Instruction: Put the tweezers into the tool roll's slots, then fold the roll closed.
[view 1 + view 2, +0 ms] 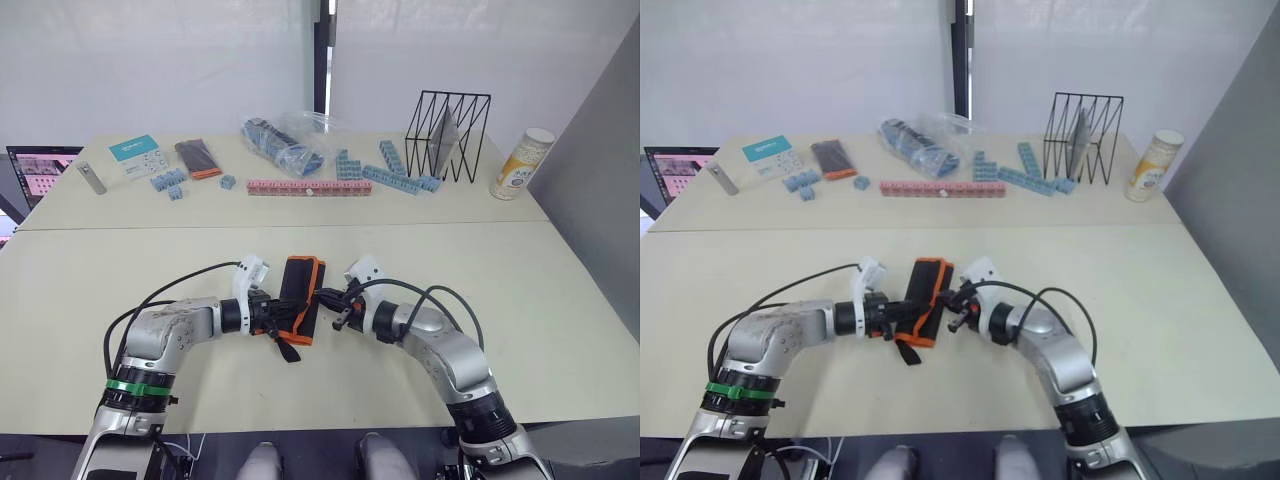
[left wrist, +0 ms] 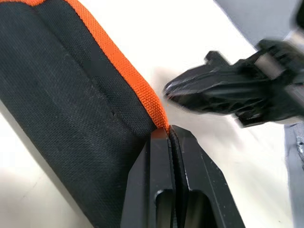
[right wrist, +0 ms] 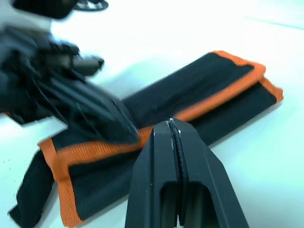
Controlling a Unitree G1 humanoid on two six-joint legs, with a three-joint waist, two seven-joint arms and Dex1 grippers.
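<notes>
With both grippers, left [image 2: 172, 135] and right [image 3: 172, 124], shut and close to the folded roll [image 1: 300, 297], press each fold evenly.

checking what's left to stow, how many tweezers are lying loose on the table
0. No tweezers lie loose on the table. The tool roll is folded shut between the left gripper and right gripper, so any inside it are hidden.

You see the tool roll [image 1: 300, 298] folded shut, black with orange edging, lying flat between both grippers' fingertips, its black strap [image 1: 288, 349] trailing just beside the left fingers
</notes>
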